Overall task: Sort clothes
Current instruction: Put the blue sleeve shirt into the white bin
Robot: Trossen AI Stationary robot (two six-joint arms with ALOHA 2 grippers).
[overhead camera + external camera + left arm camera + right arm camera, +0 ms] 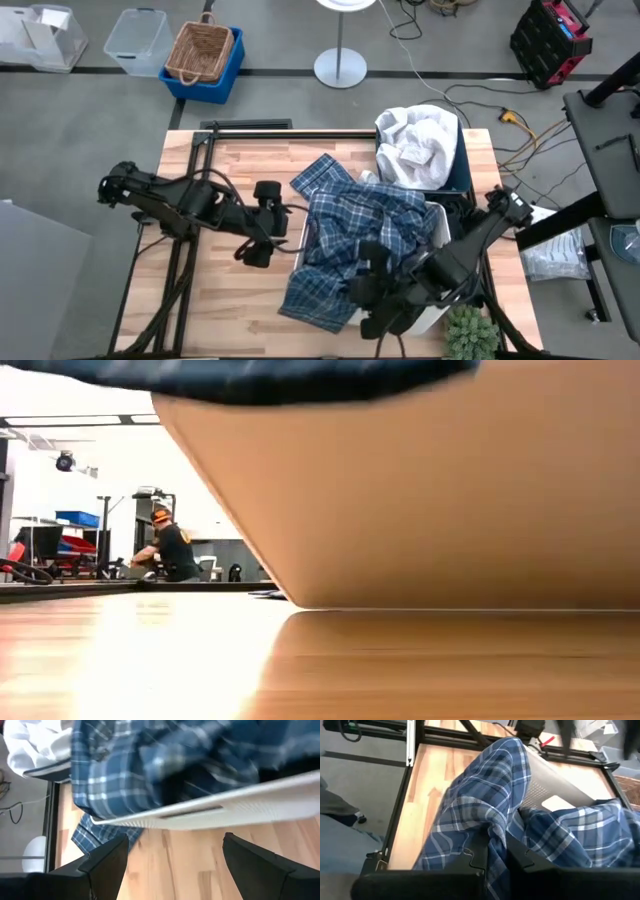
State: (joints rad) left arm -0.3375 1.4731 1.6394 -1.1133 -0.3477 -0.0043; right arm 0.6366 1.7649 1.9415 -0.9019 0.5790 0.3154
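Observation:
A blue-and-white plaid garment [350, 235] is draped over the white bin [438, 222] at the middle of the table. One end of it hangs over the bin's left wall, and its lower end [312, 300] rests on the wood. My right gripper [368, 265] is above the bin's near part, shut on this garment [485, 795]. My left gripper [262, 238] [175, 865] hovers open just left of the bin wall [200, 812], touching nothing. White clothes [415, 145] lie heaped in the navy bin [463, 165]. My right gripper pinches a bunched fold of the plaid garment [496, 834] between its two fingers. The fingers come slanting down from the table's near right side. The cloth rises in a ridge to the fingers; the rest stays spread over the bin and down onto the table.
A small green plant [470, 335] stands at the table's near right corner. The white bin's wall [450, 490] fills the low view, with plaid cloth [250, 375] over its rim. Bare wood lies at the table's left [210, 300]. A person [172, 550] shows far back in the room.

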